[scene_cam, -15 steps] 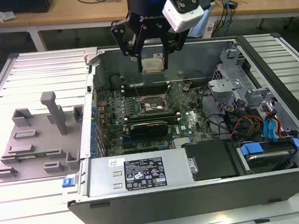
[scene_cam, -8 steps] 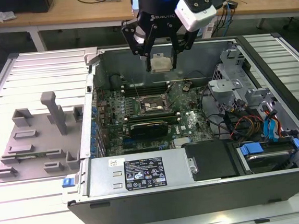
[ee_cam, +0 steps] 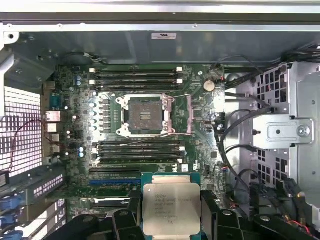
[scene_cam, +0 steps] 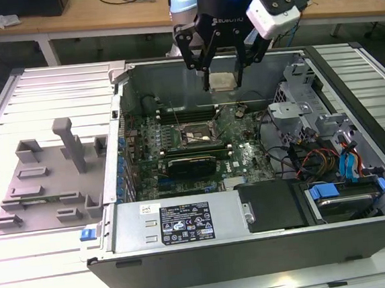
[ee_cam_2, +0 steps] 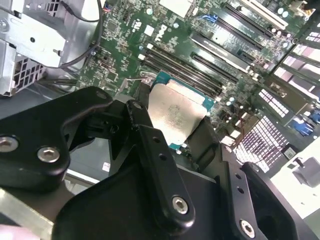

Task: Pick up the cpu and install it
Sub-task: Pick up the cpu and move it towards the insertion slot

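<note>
Table (scene_cam: 42, 278) of pale slatted metal carries an open computer case (scene_cam: 243, 257) lying on its side, interior facing up. Grey plastic fixture (scene_cam: 47, 177) sits on the table at the exterior view's left, just beside the case wall.

Inside the case: green motherboard (scene_cam: 247, 156) across the floor, labelled power supply (scene_cam: 179, 222) along the near wall, drive cage with cables and blue tabs (scene_cam: 339, 198) at the exterior view's right.

Hand (scene_cam: 223, 84) hangs above the case's far half, over the motherboard, clear of the board. It is closed on the cpu (scene_cam: 222, 81), black fingers (ee_cam_2: 150, 140) pressing two opposite edges.

Cpu is held roughly level, silvery metal top facing the wrist cameras, green edge showing round the lid in both wrist views (ee_cam: 171, 209). It touches nothing but the fingers.

Socket (ee_cam: 144, 116) sits mid-board between rows of memory slots, its centre uncovered. In the first wrist view the cpu is apart from the socket, not over it. In the exterior view the socket (scene_cam: 197, 135) lies nearer the camera than the hand and a little toward that view's left.
</note>
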Motion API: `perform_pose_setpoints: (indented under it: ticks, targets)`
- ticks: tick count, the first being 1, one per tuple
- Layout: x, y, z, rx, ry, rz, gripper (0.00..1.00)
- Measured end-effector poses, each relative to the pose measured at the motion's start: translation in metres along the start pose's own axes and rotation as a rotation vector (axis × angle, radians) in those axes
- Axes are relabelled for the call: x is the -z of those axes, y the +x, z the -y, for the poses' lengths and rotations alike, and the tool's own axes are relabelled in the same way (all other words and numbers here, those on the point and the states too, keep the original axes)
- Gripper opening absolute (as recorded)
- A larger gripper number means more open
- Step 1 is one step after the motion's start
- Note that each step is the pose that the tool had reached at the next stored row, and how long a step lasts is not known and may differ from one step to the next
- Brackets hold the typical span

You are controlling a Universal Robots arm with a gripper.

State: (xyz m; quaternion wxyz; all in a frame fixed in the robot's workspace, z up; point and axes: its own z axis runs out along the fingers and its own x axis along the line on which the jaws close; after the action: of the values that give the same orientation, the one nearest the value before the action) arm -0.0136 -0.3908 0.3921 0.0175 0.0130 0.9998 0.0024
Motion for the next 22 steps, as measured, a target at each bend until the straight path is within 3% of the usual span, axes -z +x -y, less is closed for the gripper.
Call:
perform_pose_setpoints:
  ticks: [3,5,7,12,14,18,22]
  targets:
    - [-0.0006,-0.0035,-0.0011,0.0,-0.0001,0.0001,0.55]
    - [-0.0025,-0.0033,-0.0072,0.0,-0.0001,0.0001,0.55]
    - [-0.0087,-0.0025,-0.0151,0.0,-0.0001,0.0,0.55]
    - [-0.0229,-0.0006,-0.0253,0.0,0.0002,0.0,0.55]
    - [-0.03,0.0009,-0.0339,0.0,0.0,0.0,0.55]
    - [-0.0444,0.0099,-0.0558,0.0,0.0,0.0,0.55]
    - [-0.0536,0.0228,-0.0572,0.0,0.0,0.0,0.55]
